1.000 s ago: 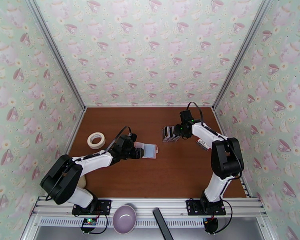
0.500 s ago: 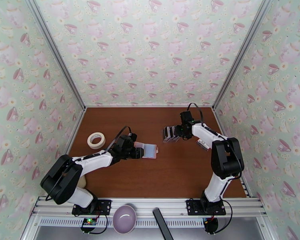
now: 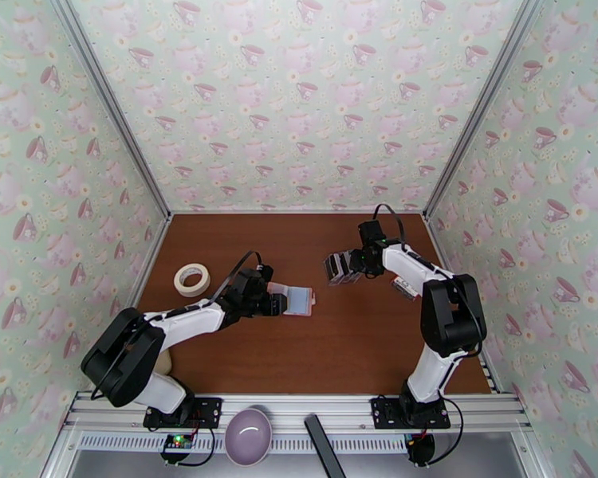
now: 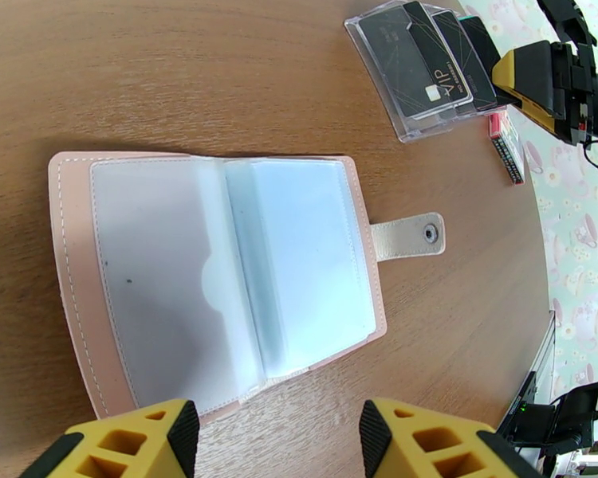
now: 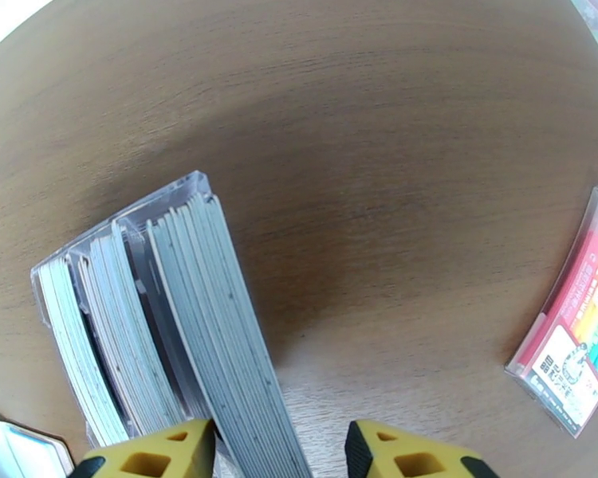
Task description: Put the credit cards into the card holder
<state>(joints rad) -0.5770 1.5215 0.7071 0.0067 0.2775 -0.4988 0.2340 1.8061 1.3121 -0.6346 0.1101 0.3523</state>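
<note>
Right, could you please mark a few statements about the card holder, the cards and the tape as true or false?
1. The card holder lies open on the table. True.
2. A card already sits in its pockets. False: the clear pockets look empty.
3. The credit cards stand on edge in a clear rack. True.
4. The tape roll lies right of the card holder. False: it lies to its left.
5. The right hand has one bunch of cards between its parted fingers. True.
</note>
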